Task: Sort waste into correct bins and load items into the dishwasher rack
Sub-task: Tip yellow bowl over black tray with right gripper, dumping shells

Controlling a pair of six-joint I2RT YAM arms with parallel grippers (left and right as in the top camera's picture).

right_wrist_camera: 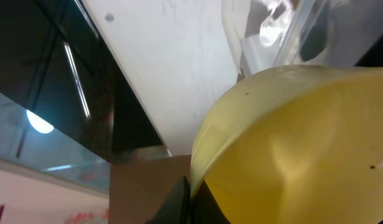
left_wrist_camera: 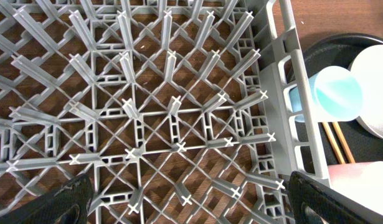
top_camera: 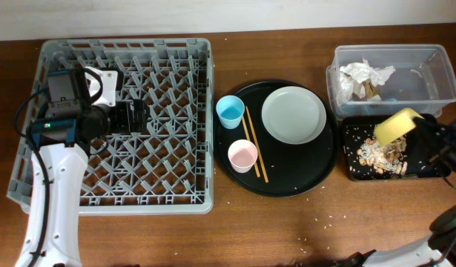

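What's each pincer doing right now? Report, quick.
Left pincer: open, empty, above the dishwasher rack.
Right pincer: shut on the yellow bowl.

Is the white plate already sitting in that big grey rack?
No, the white plate lies on the round black tray, beside the grey rack and not in it.

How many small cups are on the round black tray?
2. A light-blue cup sits upper left on the tray; a pink cup sits below it. No others show.
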